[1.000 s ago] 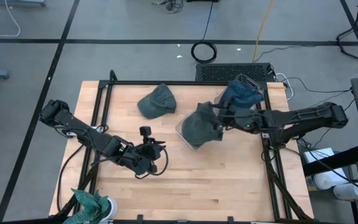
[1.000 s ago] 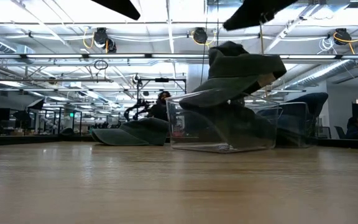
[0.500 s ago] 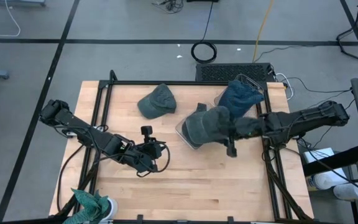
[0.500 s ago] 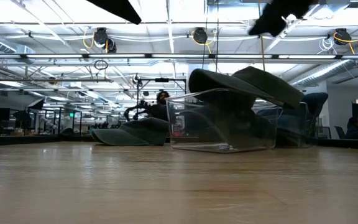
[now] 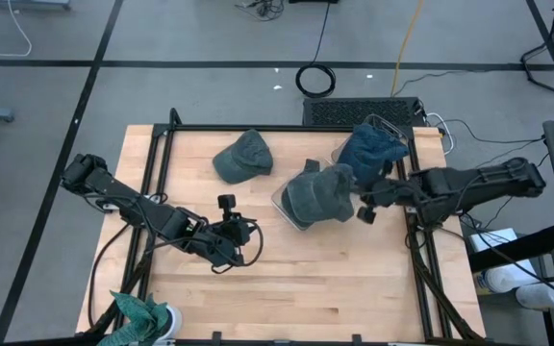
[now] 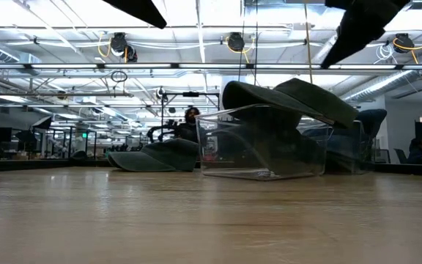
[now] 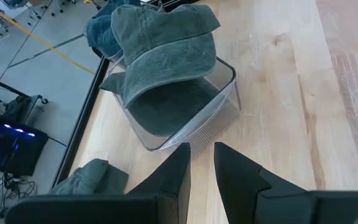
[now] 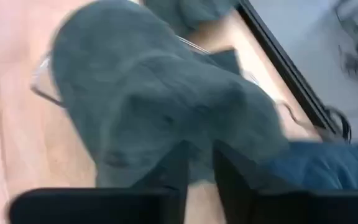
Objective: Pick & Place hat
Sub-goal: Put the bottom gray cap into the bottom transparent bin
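Dark grey-green fabric cap (image 5: 320,192) sits on top of the clear plastic rectangular bin (image 5: 292,215) at table centre-right, brim overhanging the bin's rim. Right gripper (image 5: 367,204) hangs just right of the cap, not touching it, fingers nearly pressed together and empty. Left gripper (image 5: 240,234) hovers high over the wooden table (image 5: 335,279) left of the bin, fingers with a narrow gap, holding nothing. Second grey-green cap (image 5: 242,157) lies flat on the far side of the table. Blue fabric cap (image 5: 371,148) fills a second clear plastic bin (image 5: 389,126) at the far right.
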{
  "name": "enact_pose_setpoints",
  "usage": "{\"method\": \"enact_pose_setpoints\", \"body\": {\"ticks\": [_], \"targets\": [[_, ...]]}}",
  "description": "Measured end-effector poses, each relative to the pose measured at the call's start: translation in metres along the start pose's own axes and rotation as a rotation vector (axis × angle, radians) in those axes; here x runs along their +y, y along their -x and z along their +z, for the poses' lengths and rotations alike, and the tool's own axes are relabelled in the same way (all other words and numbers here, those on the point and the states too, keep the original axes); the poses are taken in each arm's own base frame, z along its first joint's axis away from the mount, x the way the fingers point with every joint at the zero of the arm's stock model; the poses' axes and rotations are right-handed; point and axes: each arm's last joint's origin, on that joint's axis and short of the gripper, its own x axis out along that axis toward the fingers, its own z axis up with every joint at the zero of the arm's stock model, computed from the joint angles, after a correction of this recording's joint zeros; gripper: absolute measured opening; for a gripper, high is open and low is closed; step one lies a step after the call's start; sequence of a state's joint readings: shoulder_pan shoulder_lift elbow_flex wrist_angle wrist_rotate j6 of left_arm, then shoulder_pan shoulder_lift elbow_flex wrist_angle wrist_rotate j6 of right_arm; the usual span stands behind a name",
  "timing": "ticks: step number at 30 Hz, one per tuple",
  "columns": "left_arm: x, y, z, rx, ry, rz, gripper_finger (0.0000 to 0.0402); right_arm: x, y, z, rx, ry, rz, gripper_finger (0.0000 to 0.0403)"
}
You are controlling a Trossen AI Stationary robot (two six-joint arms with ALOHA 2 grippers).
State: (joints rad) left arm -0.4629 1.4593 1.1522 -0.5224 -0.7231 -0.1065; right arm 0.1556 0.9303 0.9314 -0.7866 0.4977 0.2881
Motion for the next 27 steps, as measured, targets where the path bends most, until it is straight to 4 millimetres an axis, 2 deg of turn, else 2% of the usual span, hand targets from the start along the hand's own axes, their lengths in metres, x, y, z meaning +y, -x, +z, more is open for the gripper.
{"method": "enact_pose_setpoints", "body": {"ticks": [3, 6, 10, 15, 20, 27], "targets": [[0.0, 0.0, 0.0, 0.0, 0.0, 0.0, 0.0081, -0.015, 0.006, -0.009, 0.049, -0.094, -0.065, 0.0108], [0.0, 0.0, 0.0, 0.0, 0.0, 0.0, 0.0081, -0.024, 0.003, -0.022, 0.05, -0.198, -0.123, 0.0163], [0.0, 0.0, 0.0, 0.0, 0.001, 0.0, 0.0081, -0.027, -0.014, -0.036, 0.034, -0.328, -0.069, 0.0229], [0.0, 0.0, 0.0, 0.0, -0.003, 0.0, 0.0081, -0.025, -0.042, -0.05, 0.0, -0.426, 0.082, 0.0286], [0.001, -0.001, 0.0, 0.002, -0.005, 0.003, 0.0081, -0.026, -0.058, -0.056, -0.089, -0.47, 0.113, 0.0309], [0.001, -0.001, 0.0, 0.002, -0.006, 0.003, 0.0081, -0.03, -0.068, -0.06, -0.163, -0.506, 0.151, 0.0301]]}}
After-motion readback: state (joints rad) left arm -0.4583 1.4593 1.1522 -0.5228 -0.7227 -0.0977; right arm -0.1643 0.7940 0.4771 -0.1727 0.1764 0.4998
